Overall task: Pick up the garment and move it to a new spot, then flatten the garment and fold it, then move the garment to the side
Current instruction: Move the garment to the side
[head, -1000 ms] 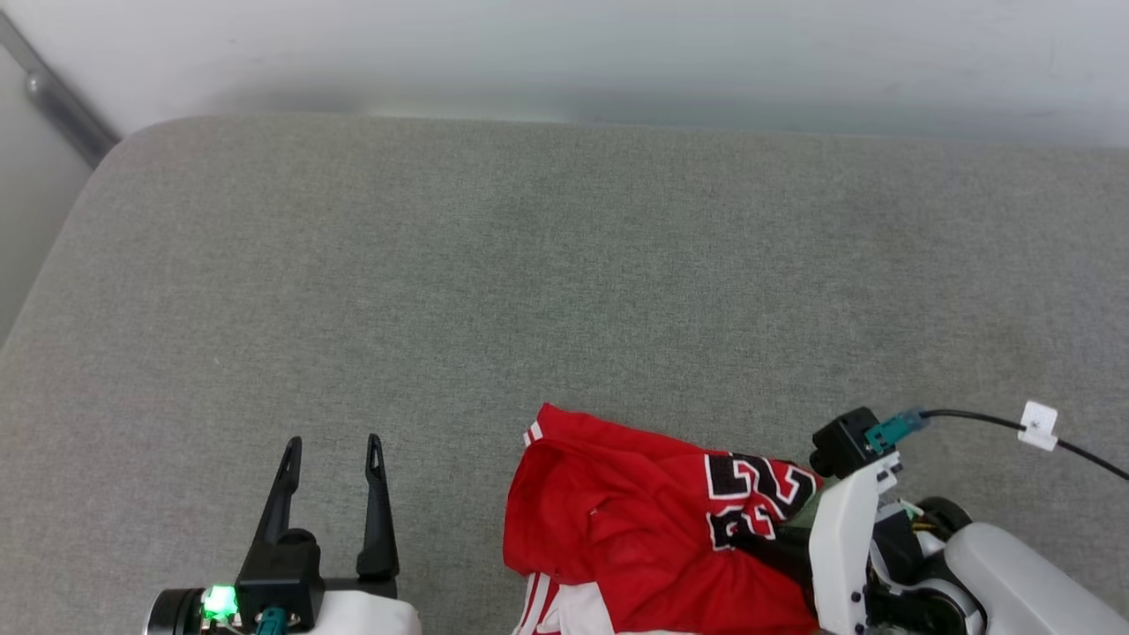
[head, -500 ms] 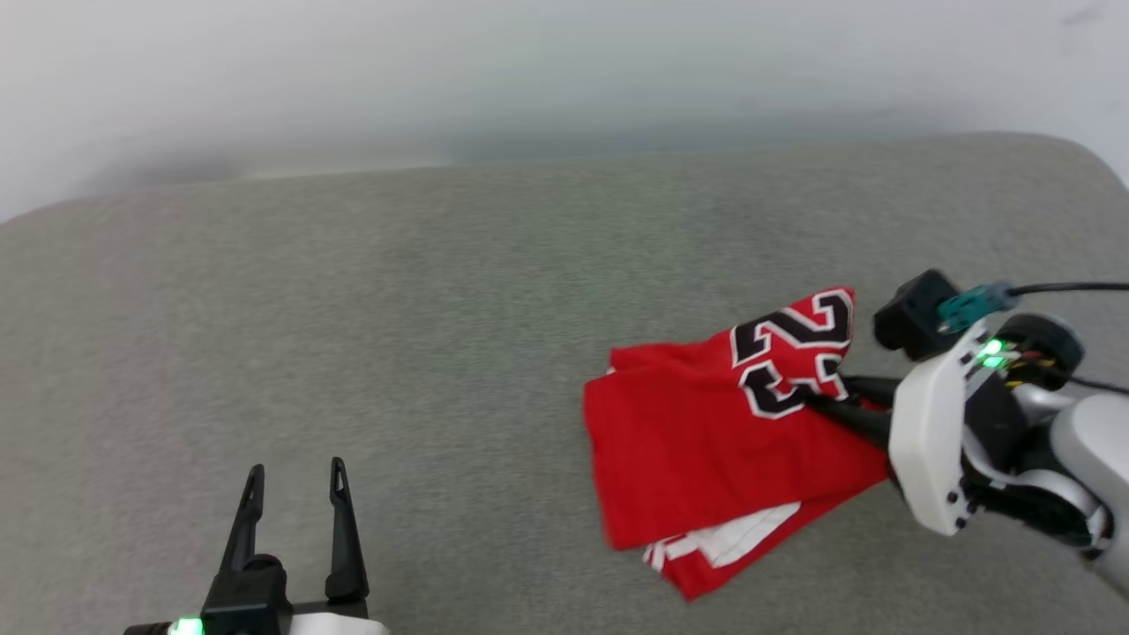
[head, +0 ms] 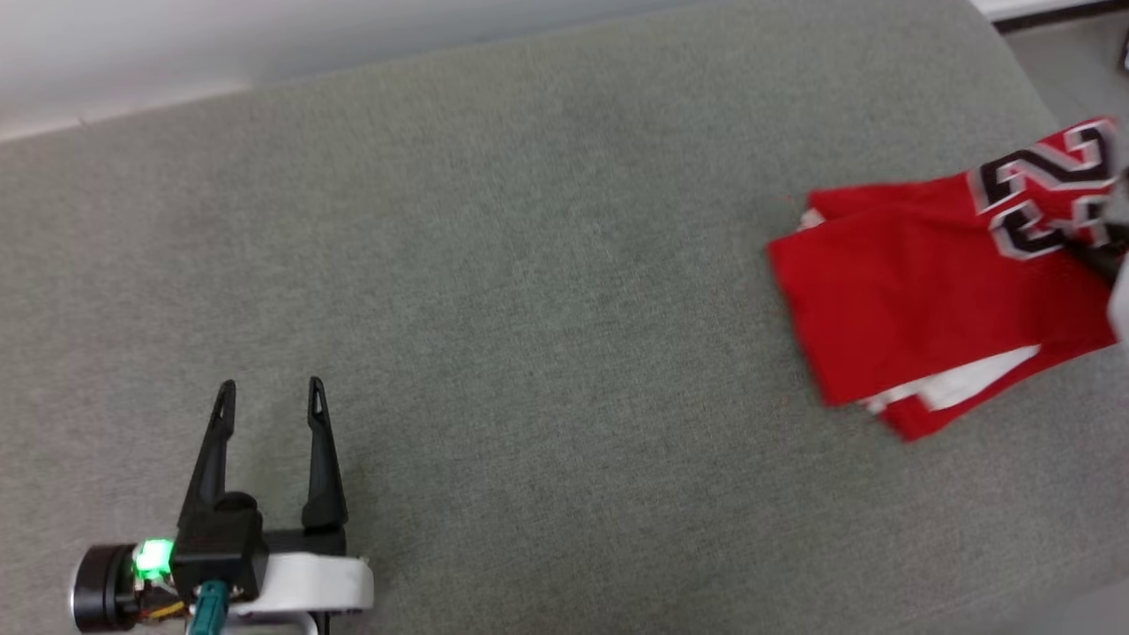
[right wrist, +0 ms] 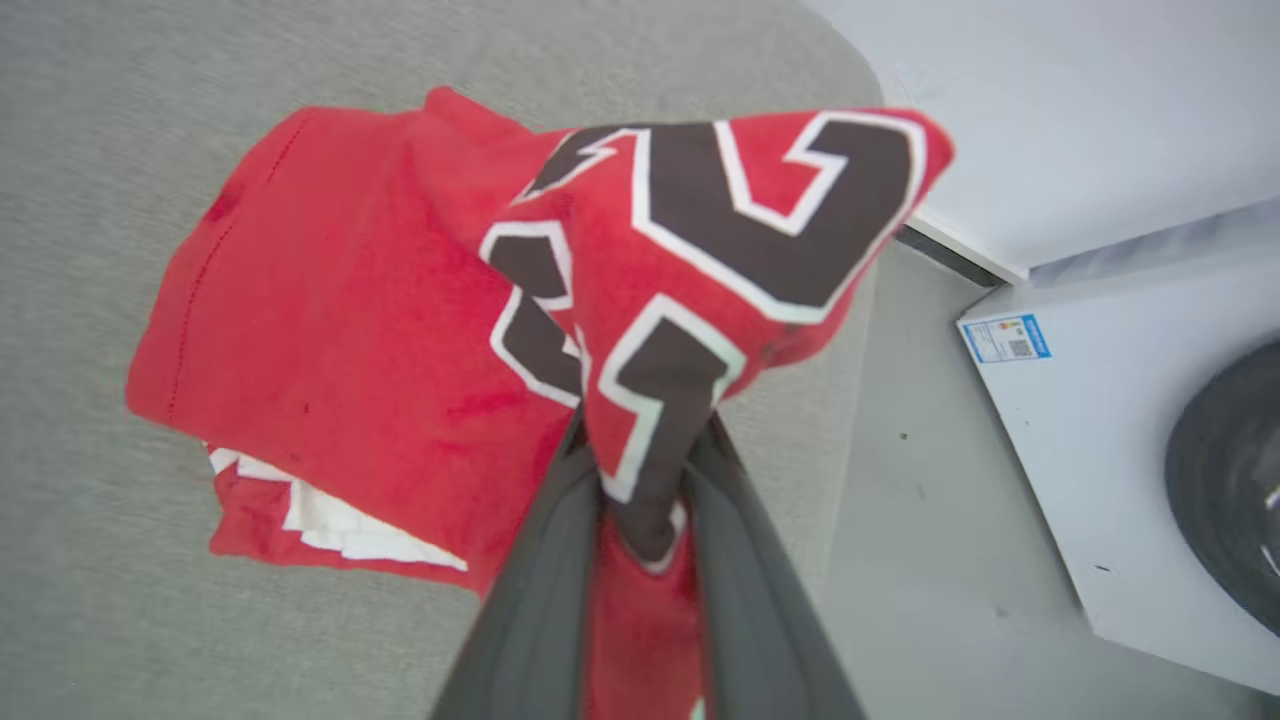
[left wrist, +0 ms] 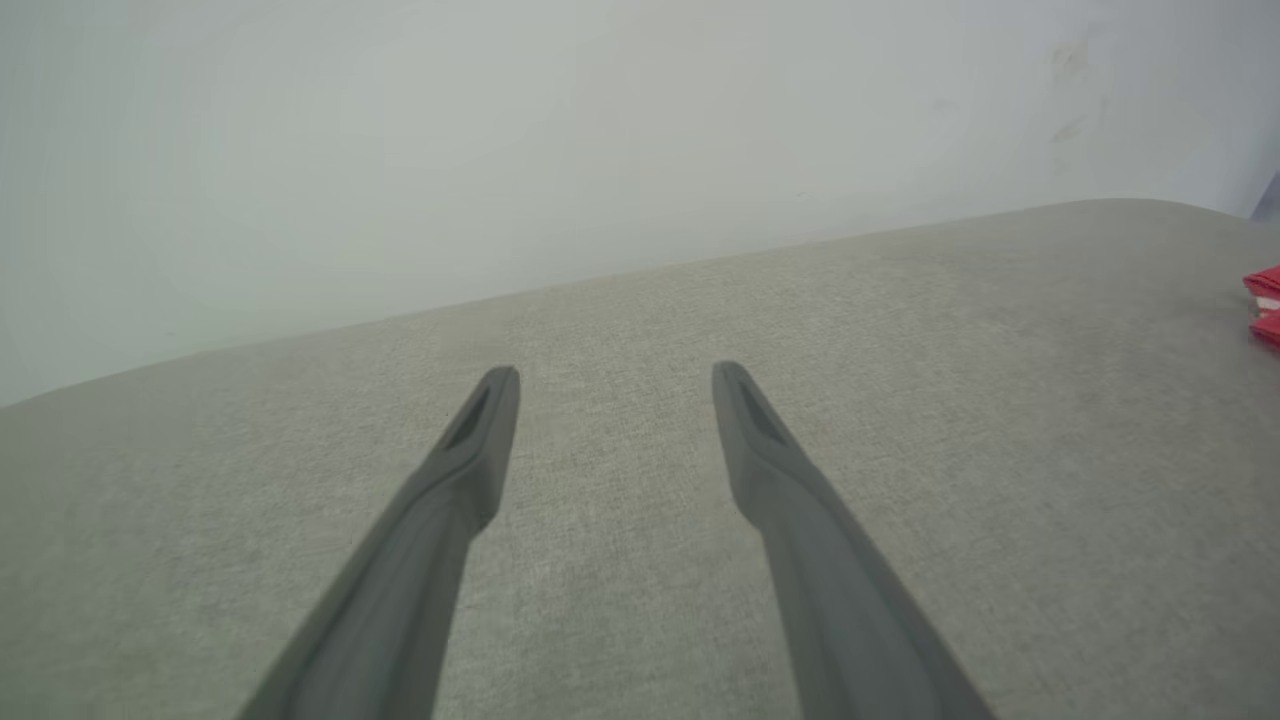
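**Q:** how far along is this, you reckon?

**A:** nearest, the left gripper [head: 272,384] hovers over the bench's [head: 529,265] near-left part, fingers fully apart and holding nothing. Further out, by the right edge, the right gripper [right wrist: 640,450] is pinched onto the garment's [head: 926,300] numbered corner, with the rest lying in rough folded layers. I'd guess it's the final shift aside, and letting go is what's left.

**Q:** count?

**A:** one garment, two grippers, one bench.
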You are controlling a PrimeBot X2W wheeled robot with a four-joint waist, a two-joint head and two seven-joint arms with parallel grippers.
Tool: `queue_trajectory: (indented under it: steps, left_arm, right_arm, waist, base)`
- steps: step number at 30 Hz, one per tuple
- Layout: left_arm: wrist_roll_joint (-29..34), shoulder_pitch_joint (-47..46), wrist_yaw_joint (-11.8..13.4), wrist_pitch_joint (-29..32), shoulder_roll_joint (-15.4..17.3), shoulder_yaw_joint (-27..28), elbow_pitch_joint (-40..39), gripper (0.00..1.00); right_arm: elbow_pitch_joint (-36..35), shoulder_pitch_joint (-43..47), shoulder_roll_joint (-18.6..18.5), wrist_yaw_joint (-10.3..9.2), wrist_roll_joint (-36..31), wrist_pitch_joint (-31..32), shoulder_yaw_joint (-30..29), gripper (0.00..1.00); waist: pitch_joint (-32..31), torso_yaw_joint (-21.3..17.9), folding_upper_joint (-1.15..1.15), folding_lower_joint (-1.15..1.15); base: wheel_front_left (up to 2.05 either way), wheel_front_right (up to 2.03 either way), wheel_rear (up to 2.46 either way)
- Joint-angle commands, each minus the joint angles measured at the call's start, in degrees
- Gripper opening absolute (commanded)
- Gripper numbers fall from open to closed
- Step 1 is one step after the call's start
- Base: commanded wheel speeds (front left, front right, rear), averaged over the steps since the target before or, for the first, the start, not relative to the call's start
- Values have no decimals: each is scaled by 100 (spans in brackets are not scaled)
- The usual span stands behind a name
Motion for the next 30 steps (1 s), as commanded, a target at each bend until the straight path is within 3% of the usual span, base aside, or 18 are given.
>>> queue_trajectory:
  steps: [1, 2, 5, 6, 12, 13, 14, 19, 23, 27, 30]
  left_arm:
    - [32, -171, -11, -13, 72, -20, -63, 100]
    - [62, -303, 2, -13, 114, -63, -134, 100]
    - [102, -392, 6, -13, 151, -105, -191, 100]
    - [115, -501, 29, -13, 210, -151, -274, 100]
    - [100, -662, 84, -13, 271, -207, -392, 100]
    - [67, -664, 127, -13, 273, -245, -363, 100]
    - [52, -654, 139, -13, 262, -257, -341, 100]
    - [-17, -494, 219, -13, 198, -289, -261, 100]
    - [-82, -286, 291, -13, 128, -286, -227, 100]
    - [-120, -90, 351, -13, 52, -281, -225, 100]
    - [-145, 43, 383, -13, 16, -296, -222, 100]
  right_arm:
    - [286, -229, -103, -8, -104, -63, -44, 0]
    - [804, -482, -167, -9, -223, -150, -97, 0]
    - [1159, -620, -150, -9, -229, -193, -154, 0]
    - [1684, -817, -56, -9, -207, -293, -292, 0]
    - [2521, -975, 258, -8, -269, -534, -516, 0]
    - [2918, -964, 452, -9, -315, -727, -665, 24]
    - [3059, -978, 503, -9, -401, -823, -696, 100]
    - [3660, -1179, 719, -8, -1081, -1513, -911, 100]
    - [3895, -1347, 919, -9, -1729, -2536, -1247, 100]
    - [3919, -1372, 1277, -8, -2282, -3460, -1781, 100]
    - [3596, -1203, 1590, -8, -2701, -3652, -2366, 100]
  waist:
    - [452, -58, 0, 0]
    - [699, -29, 0, 0]
    - [839, -4, 0, 0]
    - [1026, 30, 0, 0]
    - [1239, 81, 0, 0]
    - [1189, 108, 0, 0]
    - [1136, 125, 0, 0]
    - [704, 223, 0, 0]
    - [297, 305, 0, 0]
    - [-31, 409, 0, 0]
    - [-244, 531, 0, 0]
  base:
    - [0, 0, 0]
    - [0, 0, 0]
    - [0, 0, 0]
    - [0, 0, 0]
    - [0, 0, 0]
    - [0, 0, 0]
    - [0, 0, 0]
    - [0, 0, 0]
    - [0, 0, 0]
    - [0, 0, 0]
    - [0, 0, 0]
